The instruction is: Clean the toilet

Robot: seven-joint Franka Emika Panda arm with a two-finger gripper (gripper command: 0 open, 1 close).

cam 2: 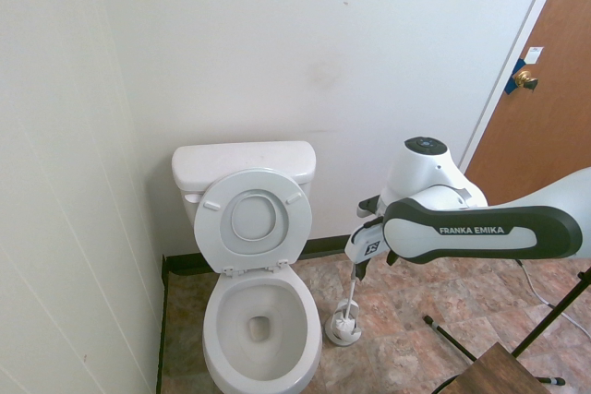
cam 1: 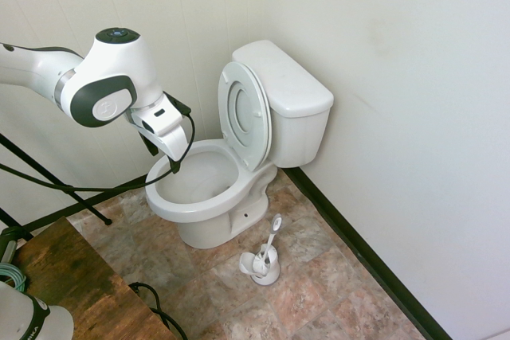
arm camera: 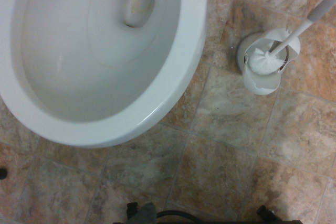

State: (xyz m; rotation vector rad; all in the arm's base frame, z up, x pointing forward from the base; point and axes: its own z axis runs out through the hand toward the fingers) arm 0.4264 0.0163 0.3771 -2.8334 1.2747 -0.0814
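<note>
One toilet (cam 1: pixel 207 185): white and glossy, standing on the floor in the corner, with its tank (cam 1: pixel 299 89) near the wall.
Seat and lid: both raised; the ring seat (cam 2: pixel 277 244) shows in front of the lid (cam 2: pixel 253 216), and the pair leans back toward the tank.
Tank cover: in place on top of the tank.
Bowl (arm camera: pixel 68 61): uncovered, its pale inside in plain sight; a faint yellowish line curves below the drain opening (arm camera: pixel 139 9), which has a tan tinge.
Gripper (cam 1: pixel 162 157): fingers spread wide, with nothing between them; it points down above the floor, beside the bowl in the second exterior view.
Arm (cam 2: pixel 480 228): white with dark panels, reaching in from the right in the second exterior view and from the left in the first.
Brush (arm camera: pixel 266 60): white head sitting in its holder, the handle rising at a tilt; the part of the handle higher up is grey in the wrist view.
Holder (arm camera: pixel 261 81): white and rounded, on the floor just beside the toilet, apart from its base.
Floor (cam 1: pixel 319 276): mottled tiles in pinkish brown and grey.
Walls (cam 1: pixel 398 101): pale, with a dark baseboard (cam 1: pixel 351 248) along the bottom.
Door (cam 2: pixel 545 126): brown, with a brass-coloured knob (cam 2: pixel 525 81).
Wooden top (cam 1: pixel 80 284): brown, low in the first exterior view.
</note>
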